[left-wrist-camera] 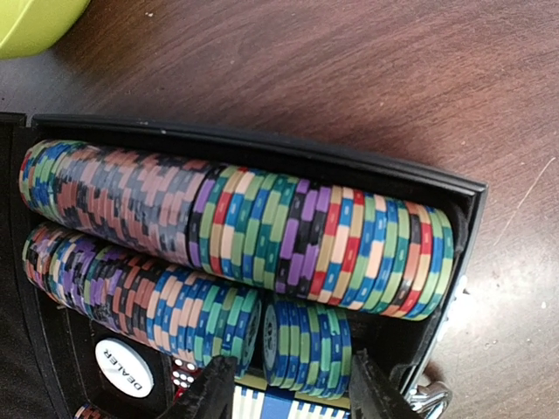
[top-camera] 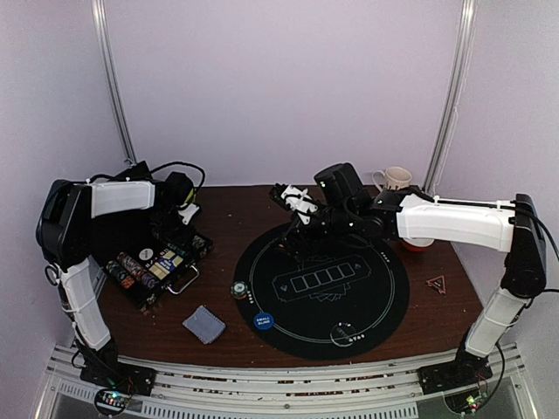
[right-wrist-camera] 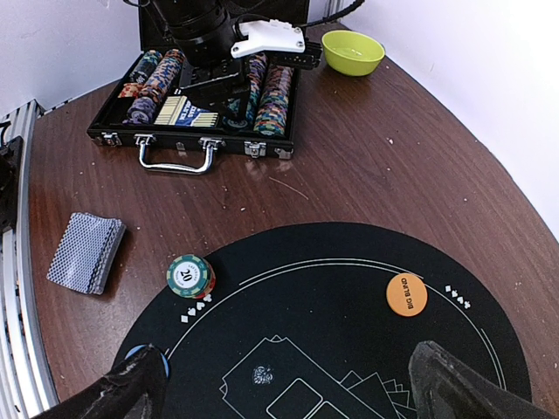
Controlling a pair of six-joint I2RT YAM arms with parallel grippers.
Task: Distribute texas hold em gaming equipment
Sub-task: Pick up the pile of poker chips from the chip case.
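**Top view:** The left arm (top-camera: 118, 199) reaches over an open black case (top-camera: 162, 266) on the left of the counter (top-camera: 236, 218). Its jaws are low over the chips, and this view does not show how far apart they are. The right arm (top-camera: 454, 223) stretches across the far edge of the round black mat (top-camera: 376, 305). A short chip stack (top-camera: 238, 290) sits at the mat's left edge. A blue disc (top-camera: 263, 321) lies on the mat near its front left. A deck (top-camera: 203, 324) lies face down on the counter just left of the blue disc, off the mat. A mug (top-camera: 395, 179) stands at the back.

**Left wrist:** Long rows of multicoloured chips (left-wrist-camera: 262, 218) lie on edge in the case, with a short teal row (left-wrist-camera: 306, 345) beside them. The left jaws are partly open, with one of the fingers (left-wrist-camera: 210, 393) on each side of the teal row. There is a gap beside the row, and the jaws hold nothing. A white dealer disc (left-wrist-camera: 124, 367) lies near that finger. A green bowl (left-wrist-camera: 35, 22) shows at the corner.

**Right wrist:** The right jaws are spread wide over the mat with nothing between them. An orange disc (right-wrist-camera: 406, 294) lies on the mat ahead of them. The blue disc is half hidden behind one finger.
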